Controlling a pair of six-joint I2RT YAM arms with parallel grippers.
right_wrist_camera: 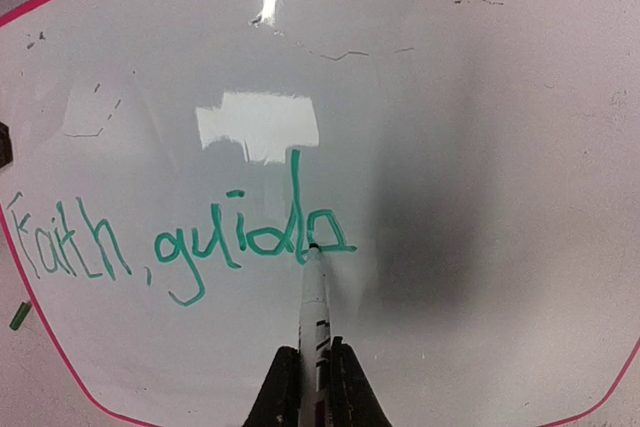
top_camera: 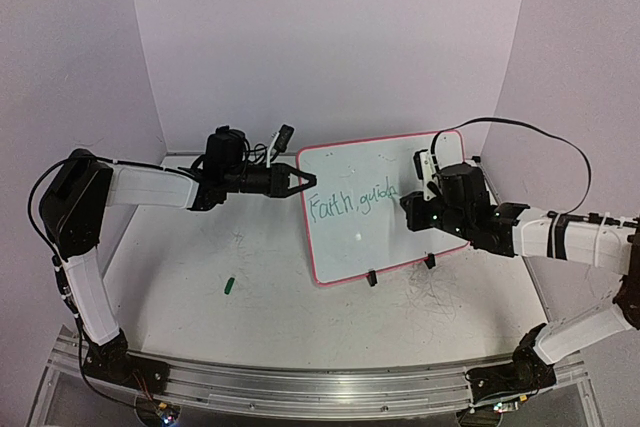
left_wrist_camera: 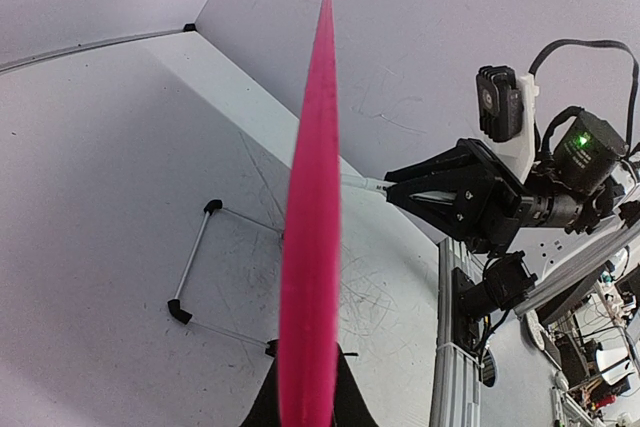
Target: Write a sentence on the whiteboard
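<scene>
The whiteboard (top_camera: 360, 237) with its pink-red frame stands tilted on two black clip feet at the table's middle. Green writing on it reads "Faith, guide" (right_wrist_camera: 180, 242), with the last letter partly drawn. My right gripper (right_wrist_camera: 316, 372) is shut on a white marker (right_wrist_camera: 314, 297) whose tip touches the board at the last letter. My left gripper (top_camera: 300, 182) is shut on the board's left edge; in the left wrist view the pink frame (left_wrist_camera: 312, 207) runs edge-on between my fingers. The board fills the right wrist view (right_wrist_camera: 450, 147).
A small green marker cap (top_camera: 229, 285) lies on the table left of the board; it also shows in the right wrist view (right_wrist_camera: 19, 316). The board's wire stand (left_wrist_camera: 195, 267) rests behind it. White walls close in the back and sides.
</scene>
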